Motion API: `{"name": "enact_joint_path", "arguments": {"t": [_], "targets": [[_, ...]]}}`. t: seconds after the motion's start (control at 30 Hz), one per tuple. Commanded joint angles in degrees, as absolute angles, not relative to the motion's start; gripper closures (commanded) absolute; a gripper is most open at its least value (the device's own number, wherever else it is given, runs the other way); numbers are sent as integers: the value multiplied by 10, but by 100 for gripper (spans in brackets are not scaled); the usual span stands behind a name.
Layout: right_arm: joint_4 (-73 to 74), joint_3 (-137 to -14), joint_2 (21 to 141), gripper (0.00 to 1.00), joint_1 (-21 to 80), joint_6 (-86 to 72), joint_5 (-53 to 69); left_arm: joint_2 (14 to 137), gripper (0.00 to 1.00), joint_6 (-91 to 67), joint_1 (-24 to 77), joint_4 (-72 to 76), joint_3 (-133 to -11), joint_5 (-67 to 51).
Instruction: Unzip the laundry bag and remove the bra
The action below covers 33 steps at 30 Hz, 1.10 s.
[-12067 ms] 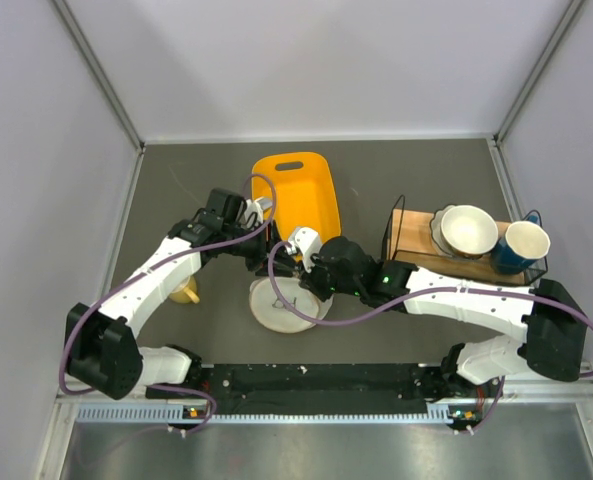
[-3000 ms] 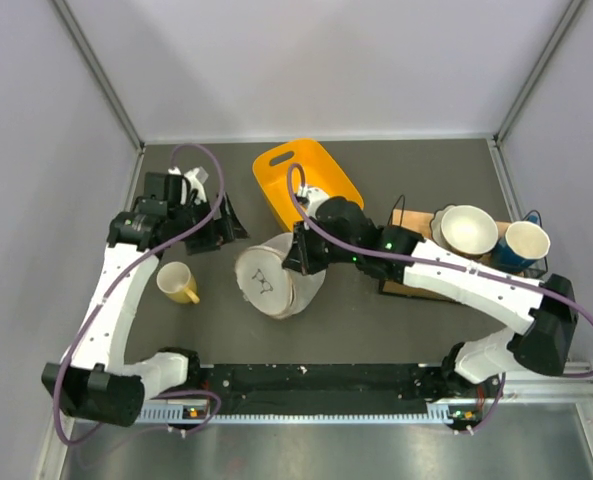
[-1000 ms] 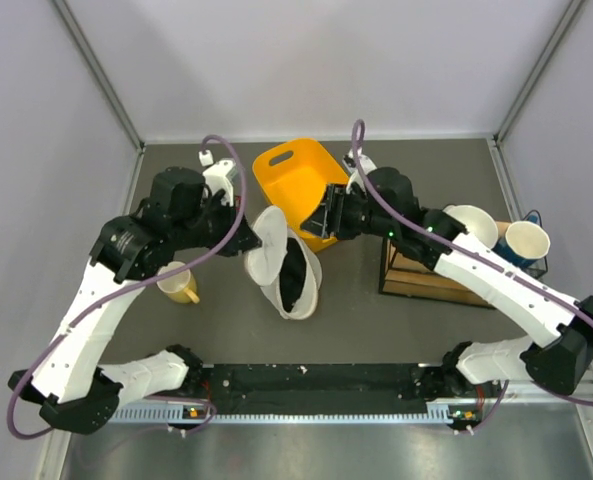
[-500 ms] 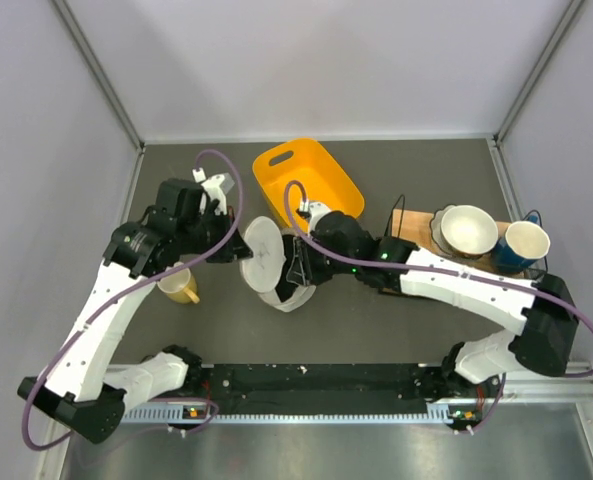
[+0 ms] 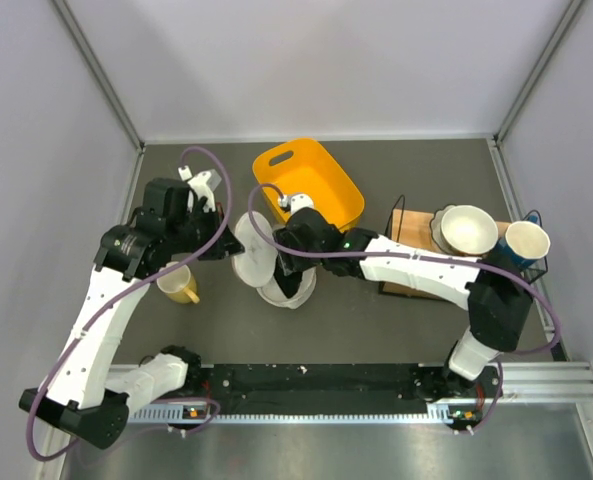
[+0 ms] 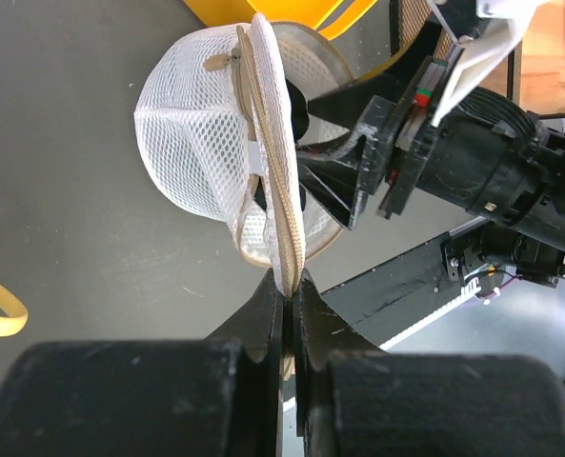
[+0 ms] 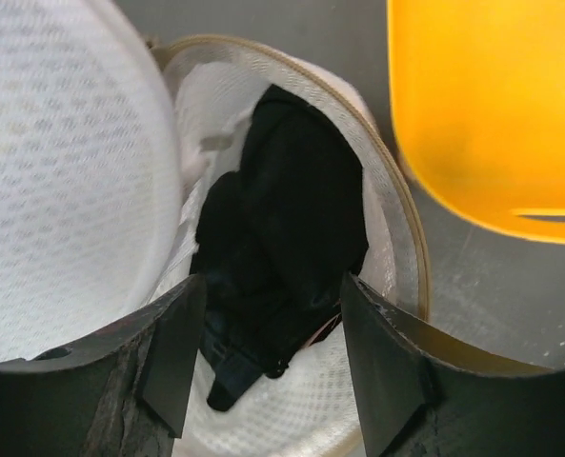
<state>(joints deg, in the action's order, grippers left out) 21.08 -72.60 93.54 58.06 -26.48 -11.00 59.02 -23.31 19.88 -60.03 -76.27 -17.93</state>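
Listing by position relative to the laundry bag [image 5: 259, 258].

1. Laundry bag: white mesh with a tan zip rim [image 6: 274, 181]. It sits mid-bench between the two end effectors and is unzipped, its two halves parted. The wrist views show it tipped on edge. Whether its lower half rests on the bench [image 5: 376, 330] cannot be told.

2. Bra [image 7: 280, 224]: black, bunched inside the bag's open right half, against the mesh.

3. Left arm [image 5: 94, 322]: rises from its base, bends at the elbow to the left of the bag, and its forearm reaches rightward to the bag's left edge. Left end effector [image 6: 287, 286]: fingers pressed together, pinching the zip rim at the bag's near edge.

4. Right arm [image 5: 416, 268]: upper link stands nearly upright well to the right of the bag. The forearm stretches leftward and low, with the wrist at the bag's opening. Right end effector [image 7: 268, 295]: fingers spread moderately wide, pointing into the opening, one to either side of the bra. No grip is visible.

5. Yellow tub [image 5: 311, 185]: just behind the bag, with one corner close to the bag's rim.

6. Yellow mug [image 5: 179, 285]: left of the bag, under the left forearm, apart from the mesh.

7. Wooden rack [image 5: 416, 262]: right of the bag and apart from it. It carries a white bowl [image 5: 468, 230] and a blue cup [image 5: 526, 243].
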Motion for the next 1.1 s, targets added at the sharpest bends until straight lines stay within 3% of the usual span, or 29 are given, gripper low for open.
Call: {"name": "enact_joint_path", "arguments": {"t": [0.0, 0.2, 0.27, 0.3, 0.33, 0.4, 0.77, 1.07], "targets": [[211, -766, 957, 40, 577, -239, -167, 587, 100, -220, 193, -578, -758, -178], [193, -775, 1006, 43, 570, -252, -164, 582, 100, -211, 182, -575, -743, -181], [185, -768, 1010, 51, 569, -259, -168, 578, 100, -206, 178, -577, -739, -182], [174, -764, 1007, 59, 567, -261, -169, 574, 100, -204, 175, -579, -737, -181], [170, -758, 994, 79, 566, -264, -167, 573, 100, -202, 172, -584, -735, -178], [157, -750, 974, 100, 564, -263, -164, 566, 100, -196, 165, -587, -730, -177], [108, -694, 781, 100, 564, -224, 39, 584, 100, -204, 143, -582, -708, -136], [84, -748, 712, 100, 562, -221, 84, 612, 100, -204, 142, -577, -690, -139]]}}
